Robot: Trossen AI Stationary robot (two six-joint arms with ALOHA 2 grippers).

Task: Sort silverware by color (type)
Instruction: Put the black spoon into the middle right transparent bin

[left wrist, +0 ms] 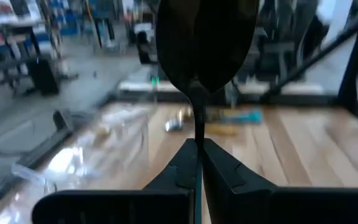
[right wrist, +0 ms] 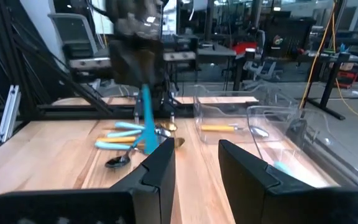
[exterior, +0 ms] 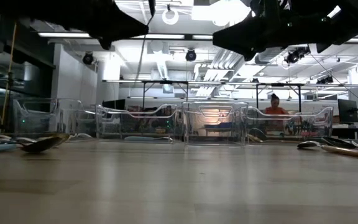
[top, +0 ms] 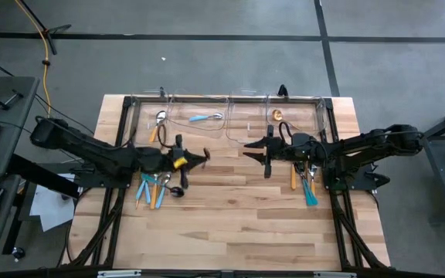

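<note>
The left gripper (left wrist: pixel 199 155) pinches a black spoon (left wrist: pixel 201 43) – next, probably a bin (top: pixel 199 116). The right gripper (right wrist: pixel 196 158) waits, fingers spread.

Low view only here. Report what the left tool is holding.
Observer: The left tool is shut on a black spoon, pinching the thin neck just below the bowl.
Operator: Give me the right tool's state.
Observer: The right tool is open and empty, above bare table in front of the clear bins.
Operator: Tell me what is already in those bins.
Observer: A light-blue-handled piece lies in one bin, and a gold piece lies in another further toward the right arm's side.
</note>
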